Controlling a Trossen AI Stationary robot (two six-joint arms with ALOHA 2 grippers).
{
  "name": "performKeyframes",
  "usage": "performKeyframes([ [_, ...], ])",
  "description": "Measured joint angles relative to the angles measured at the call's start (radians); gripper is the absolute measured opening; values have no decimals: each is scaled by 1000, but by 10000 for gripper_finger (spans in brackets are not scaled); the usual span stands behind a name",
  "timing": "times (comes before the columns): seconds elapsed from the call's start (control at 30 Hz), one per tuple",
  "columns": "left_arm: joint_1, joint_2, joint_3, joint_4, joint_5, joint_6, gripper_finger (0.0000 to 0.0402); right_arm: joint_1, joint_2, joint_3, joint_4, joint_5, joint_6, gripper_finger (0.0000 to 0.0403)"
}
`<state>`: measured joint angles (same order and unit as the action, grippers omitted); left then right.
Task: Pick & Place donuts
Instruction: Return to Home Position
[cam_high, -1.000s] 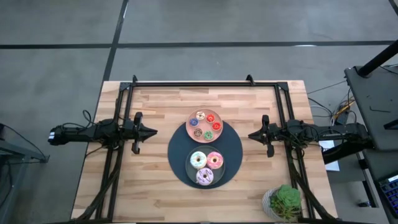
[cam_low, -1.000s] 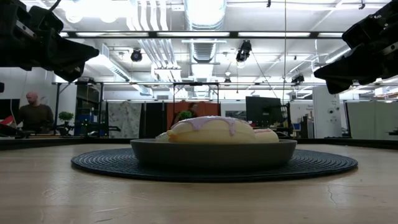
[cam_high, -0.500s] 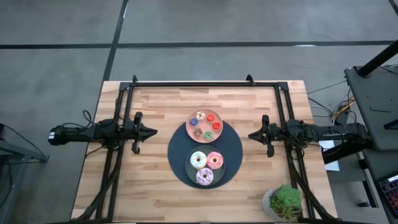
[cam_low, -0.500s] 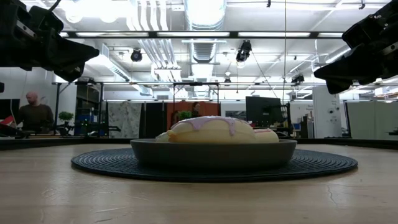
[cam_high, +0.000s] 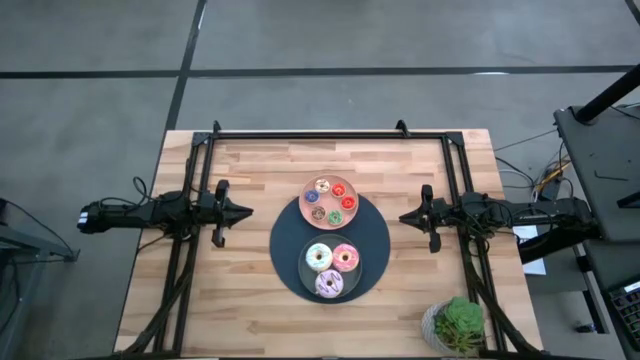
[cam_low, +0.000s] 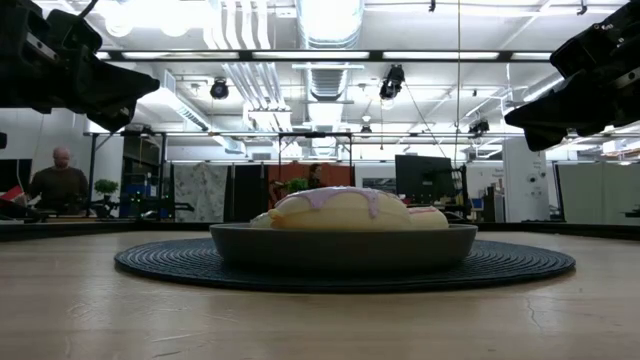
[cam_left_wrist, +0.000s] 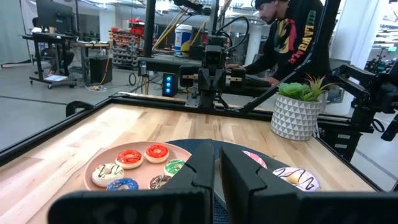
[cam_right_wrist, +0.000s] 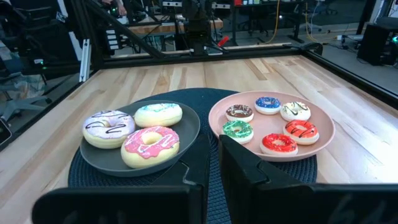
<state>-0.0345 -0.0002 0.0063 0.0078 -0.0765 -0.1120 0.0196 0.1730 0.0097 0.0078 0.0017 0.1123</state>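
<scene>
1. Three large donuts (cam_high: 345, 257) lie together on the grey plate (cam_high: 303, 272), ahead of both grippers and between them.
2. Six small donuts (cam_high: 322, 187) fill the pink plate (cam_high: 309, 186) just beside it. Both plates sit on a dark mat (cam_high: 284, 232).
3. Left gripper (cam_high: 243, 212) and right gripper (cam_high: 406, 216) hang off the mat's opposite sides, fingers together, holding nothing.
4. No donut lies loose on the table (cam_high: 250, 290); sorting looks done, with only parking the arms left.

On the dark mat (cam_right_wrist: 205, 96) lying on the wooden surface (cam_right_wrist: 261, 71), a grey plate (cam_right_wrist: 99, 158) carries three larger donuts (cam_right_wrist: 151, 144), lilac, pink and white, a pink plate (cam_right_wrist: 326, 134) just beside it carries six tiny donuts (cam_right_wrist: 279, 143), and the right end effector (cam_right_wrist: 214, 140) hangs beside the mat, fingers nearly together.
</scene>
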Motion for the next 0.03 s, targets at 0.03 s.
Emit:
performKeyframes([
  [0.03,0,0,0,0,0,0,0,0,0,0,0,0,0,29],
])
